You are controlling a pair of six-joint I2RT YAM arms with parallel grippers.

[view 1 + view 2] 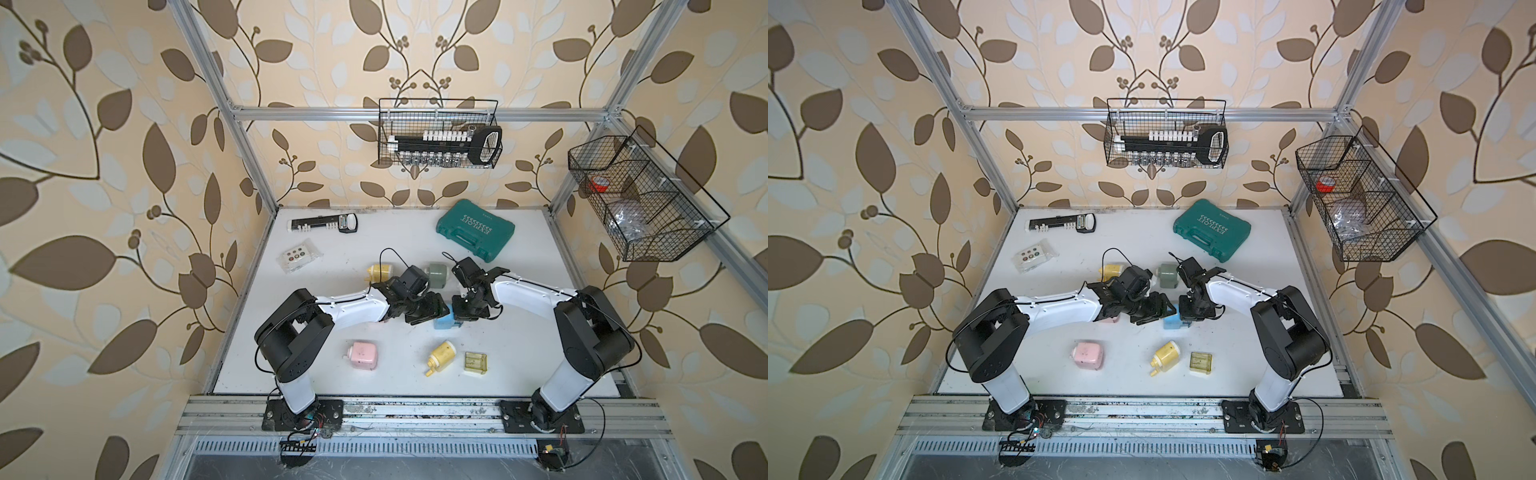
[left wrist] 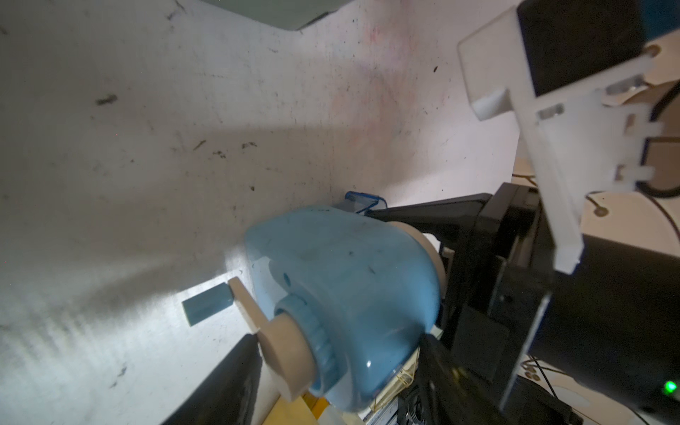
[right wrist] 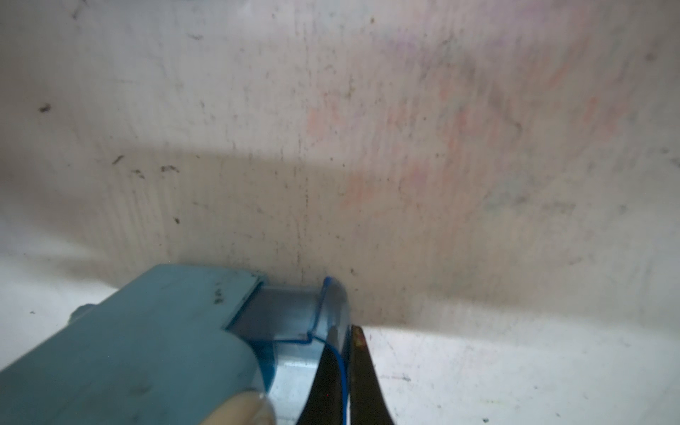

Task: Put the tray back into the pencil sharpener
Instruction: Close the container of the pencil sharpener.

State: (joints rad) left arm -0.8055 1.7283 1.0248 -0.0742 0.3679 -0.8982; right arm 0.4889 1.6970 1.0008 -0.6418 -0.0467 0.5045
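Right gripper: jaws closed to a thin pinch on the front lip of the clear blue plastic tray. The tray sits partly inside the slot of the light-blue plastic pencil sharpener, with a stretch of clear wall showing between the housing and the lip, so it is not seated. Left gripper: jaws part-way apart and set on either side of the sharpener's rounded body at the end opposite the slot, and it appears to be bracing it. The beige crank handle projects from that same end, close beside one left finger. The sharpener rests on the scuffed white tabletop.

Risks noted:
- The pinch takes only a narrow edge, so any off-axis push could twist the tray and wedge it in the slot.
- The lip could slip out of the jaws under load.
- The curved, smooth housing gives the left jaws poor purchase, so the body may slide or turn away from the push.
- In both top views the two wrists stand near each other over the sharpener, so a final push risks contact between them.
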